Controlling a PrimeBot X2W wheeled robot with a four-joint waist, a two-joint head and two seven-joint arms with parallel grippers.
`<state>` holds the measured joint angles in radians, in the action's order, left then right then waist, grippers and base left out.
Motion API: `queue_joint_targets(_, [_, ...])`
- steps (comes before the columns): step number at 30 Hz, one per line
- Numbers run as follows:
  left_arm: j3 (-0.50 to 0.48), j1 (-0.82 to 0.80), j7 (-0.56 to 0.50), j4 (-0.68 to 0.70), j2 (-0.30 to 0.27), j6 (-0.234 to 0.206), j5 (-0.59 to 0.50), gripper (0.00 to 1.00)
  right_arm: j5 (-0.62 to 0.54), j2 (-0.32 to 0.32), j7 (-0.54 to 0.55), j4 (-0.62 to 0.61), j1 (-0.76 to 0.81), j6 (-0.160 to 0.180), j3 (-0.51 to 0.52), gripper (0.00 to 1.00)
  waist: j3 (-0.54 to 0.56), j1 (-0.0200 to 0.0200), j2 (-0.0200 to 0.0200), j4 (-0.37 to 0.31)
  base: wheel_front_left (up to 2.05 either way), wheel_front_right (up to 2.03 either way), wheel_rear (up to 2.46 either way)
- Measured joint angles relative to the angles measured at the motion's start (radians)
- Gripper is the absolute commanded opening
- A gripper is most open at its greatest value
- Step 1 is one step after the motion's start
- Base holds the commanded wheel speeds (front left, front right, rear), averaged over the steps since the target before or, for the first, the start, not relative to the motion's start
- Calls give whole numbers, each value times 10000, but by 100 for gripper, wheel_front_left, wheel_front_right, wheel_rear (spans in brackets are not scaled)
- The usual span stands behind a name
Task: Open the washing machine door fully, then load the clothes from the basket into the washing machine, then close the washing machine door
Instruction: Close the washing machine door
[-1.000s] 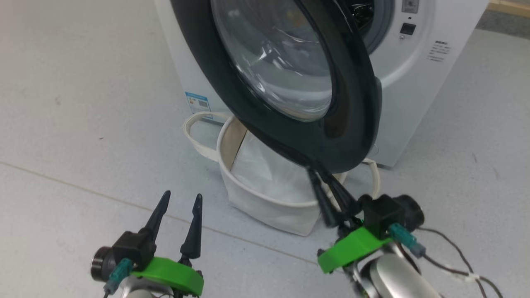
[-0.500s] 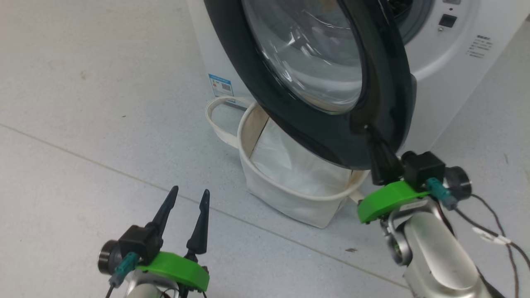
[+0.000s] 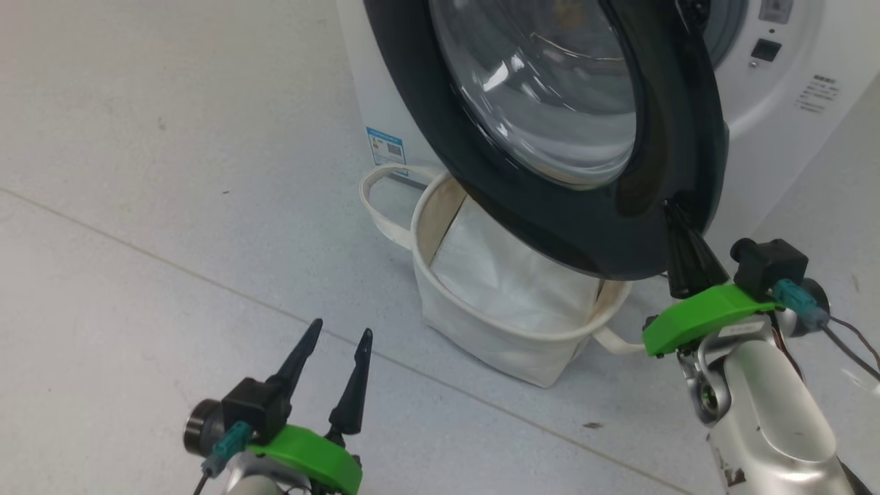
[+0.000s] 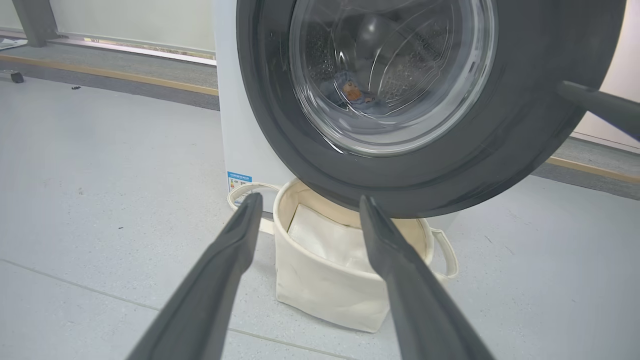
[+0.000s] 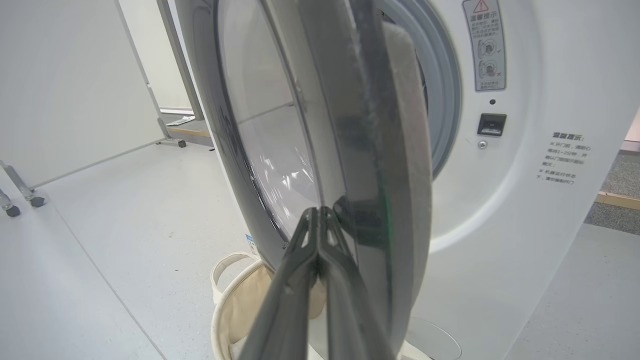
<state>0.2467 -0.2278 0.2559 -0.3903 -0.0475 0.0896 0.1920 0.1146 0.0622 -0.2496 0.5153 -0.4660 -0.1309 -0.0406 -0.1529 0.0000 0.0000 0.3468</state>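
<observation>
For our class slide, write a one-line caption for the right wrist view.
Shut right gripper, tips at the black rim of the partly open washing machine door, basket on the floor below.

Bright, even overhead light. White glare streaks cross the glass of the washing machine door (image 3: 543, 227), and its glossy rim mirrors the surroundings. Below the door, soft shadow lies on the floor (image 3: 172, 206) beside the basket (image 3: 495, 337). In the left wrist view, the left tool (image 4: 310, 199) goes soft towards the lens, below the door.
</observation>
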Motion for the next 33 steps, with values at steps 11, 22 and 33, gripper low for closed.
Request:
queue_joint_targets(11, [282, -199, 2, 201, 17, -29, 234, 100, -717, 161, 2, 853, -1441, -4, 1371, 0, -816, 0, 0, 312, 0, 0, 0])
queue_joint_targets(22, [771, -676, 2, 395, 58, -359, 702, 100, -1072, 681, 2, 1388, -2606, -4, 2600, 0, -1627, 0, 0, 808, 0, 0, 0])
queue_joint_targets(33, [1198, -985, 2, 550, 98, -614, 1062, 100, -1411, 1377, 0, 1893, -4046, -4, 4449, 0, -2466, 0, 0, 1210, 0, 0, 0])
